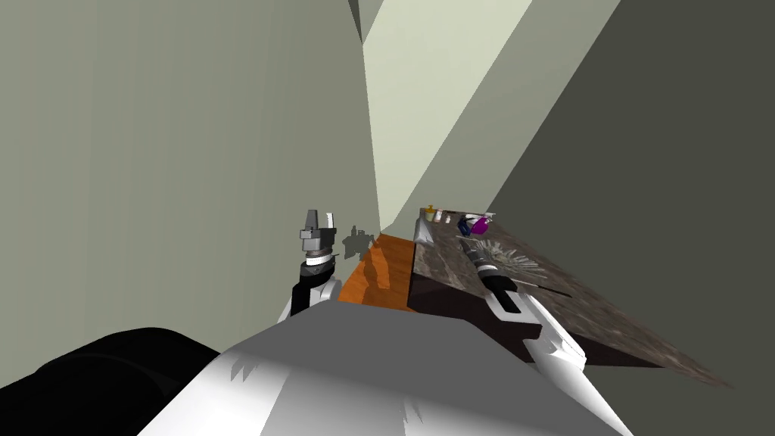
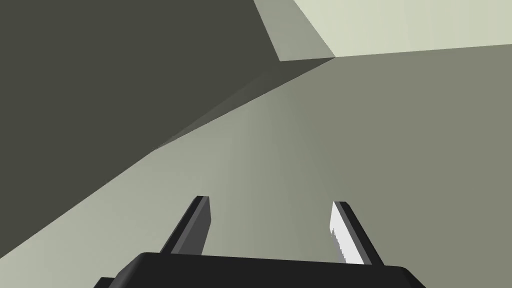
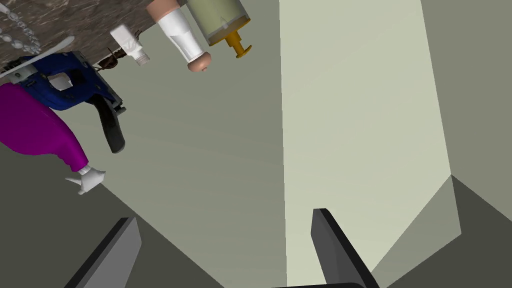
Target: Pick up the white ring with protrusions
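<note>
The left tool [image 1: 319, 224] hangs raised at the left, close to the wall and well apart from the tabletop [image 1: 605, 325]. In its wrist view its two fingers [image 2: 344, 235] stand wide apart with nothing between them. A strip of orange floor [image 1: 375, 276] lies between that arm and the dark, marbled tabletop, which runs away to the right and far.

The white ring [image 1: 515, 261] lies flat on the tabletop about midway along it. It is a pale loop with beads or spikes round its rim. Being round, it has no long axis of its own to line up with.

The right tool [image 1: 469, 248] reaches out over the tabletop just left of the ring, and its forearm passes beside or above the ring's near edge; I cannot tell which. Its blades are spread, empty, and they point past the ring toward the far end. There stand a blue tool with a black handle [image 3: 65, 90], a purple thing with a white tip [image 3: 30, 130], a small white bottle [image 3: 130, 45], a white and pink tube [image 3: 182, 40] and a pale jar with an amber pump [image 3: 220, 20]. Of the ring, that wrist view catches a few beads beside the blue tool.

The right arm is by far the nearer. As I judge it, the ring lies to the right of and below the line its blades point along, so it must tip down and come across before closing.
</note>
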